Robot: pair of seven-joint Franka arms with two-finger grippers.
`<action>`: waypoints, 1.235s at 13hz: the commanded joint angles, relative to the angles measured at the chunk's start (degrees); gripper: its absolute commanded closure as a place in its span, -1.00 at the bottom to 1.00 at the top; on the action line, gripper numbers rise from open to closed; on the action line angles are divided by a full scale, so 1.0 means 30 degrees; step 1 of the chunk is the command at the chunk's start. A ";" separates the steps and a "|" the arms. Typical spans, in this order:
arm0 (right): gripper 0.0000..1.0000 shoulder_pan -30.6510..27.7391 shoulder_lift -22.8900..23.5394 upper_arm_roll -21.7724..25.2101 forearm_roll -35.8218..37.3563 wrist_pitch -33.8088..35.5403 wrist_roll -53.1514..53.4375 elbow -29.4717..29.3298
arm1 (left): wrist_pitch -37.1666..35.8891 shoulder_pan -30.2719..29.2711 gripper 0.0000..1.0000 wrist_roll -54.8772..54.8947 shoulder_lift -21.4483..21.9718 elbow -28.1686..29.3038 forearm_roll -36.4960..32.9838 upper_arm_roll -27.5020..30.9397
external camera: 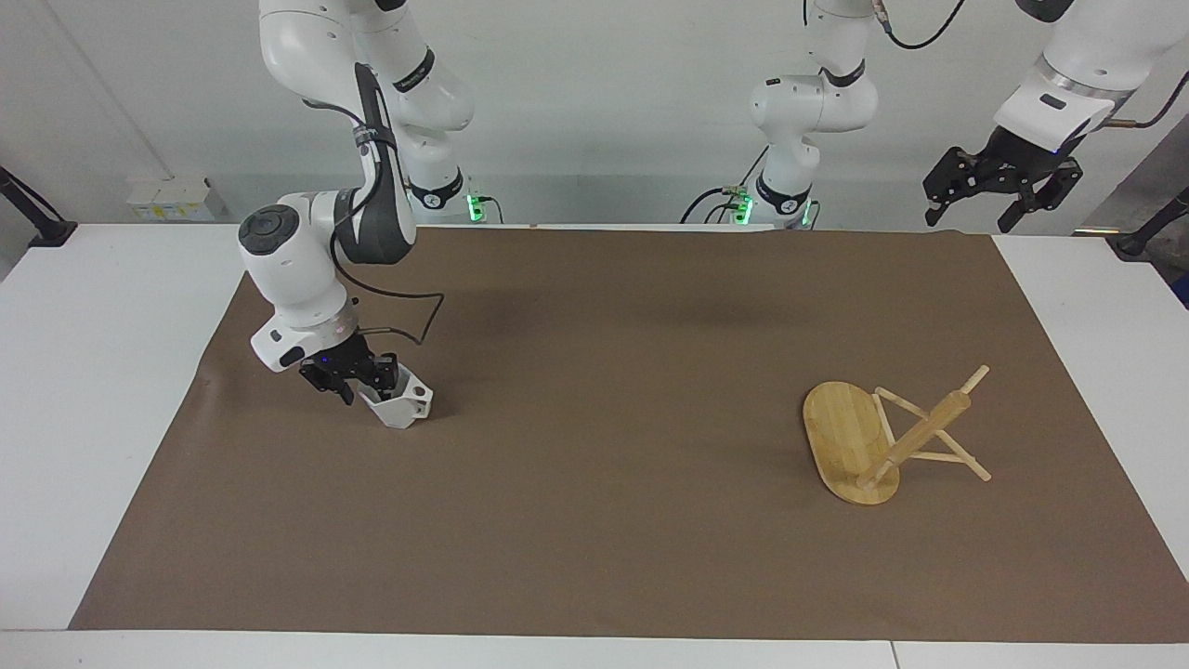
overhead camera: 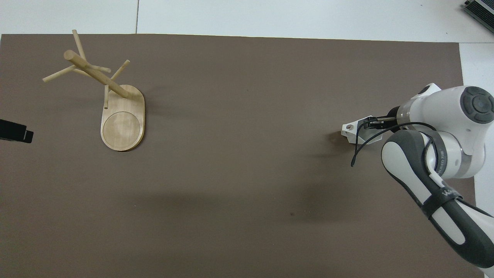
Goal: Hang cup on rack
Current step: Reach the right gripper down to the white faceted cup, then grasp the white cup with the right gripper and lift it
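Facing view: high, across the surface (external camera: pixel 111 307), looking at both arm bases | Overhead view: steeply down from above the robots' end | Shared: brown mat (external camera: pixel 604 372) (overhead camera: pixel 247 116), with the rack (external camera: pixel 882 437) (overhead camera: pixel 112 104) at the left arm's end
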State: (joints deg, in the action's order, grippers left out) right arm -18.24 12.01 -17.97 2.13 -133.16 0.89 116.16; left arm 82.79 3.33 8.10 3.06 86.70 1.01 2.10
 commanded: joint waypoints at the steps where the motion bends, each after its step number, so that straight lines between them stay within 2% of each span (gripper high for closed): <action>1: 1.00 -0.0041 -0.0283 -0.0104 -0.0446 0.0032 0.0172 0.0303 | 0.0351 -0.0026 -1.00 0.0111 0.0622 0.0778 -0.0074 0.0063; 6: 1.00 0.0339 -0.0137 -0.0133 -0.1905 0.1111 0.0172 -0.0514 | 0.0351 -0.0026 -1.00 0.0140 0.0622 0.0778 -0.0074 0.0063; 9: 1.00 0.0339 0.0039 -0.0133 -0.3662 0.4267 0.0084 -0.3231 | 0.0351 -0.0026 -1.00 0.0140 0.0622 0.0778 -0.0074 0.0063; 11: 1.00 0.0572 0.0069 -0.0133 -0.6028 0.6323 -0.0004 -0.5663 | 0.0351 -0.0026 -1.00 0.0111 0.0593 0.0778 -0.0074 0.0063; 16: 1.00 0.1889 -0.0136 -0.0454 -1.4639 0.6595 0.0142 -0.7869 | 0.0351 -0.0026 -1.00 0.0140 0.0622 0.0778 -0.0074 0.0063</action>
State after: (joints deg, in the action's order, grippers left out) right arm -13.34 11.28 -18.57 -34.98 -114.51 0.90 94.95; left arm 82.79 3.33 8.10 3.06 86.70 1.01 2.10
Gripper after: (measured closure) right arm 0.899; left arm 0.000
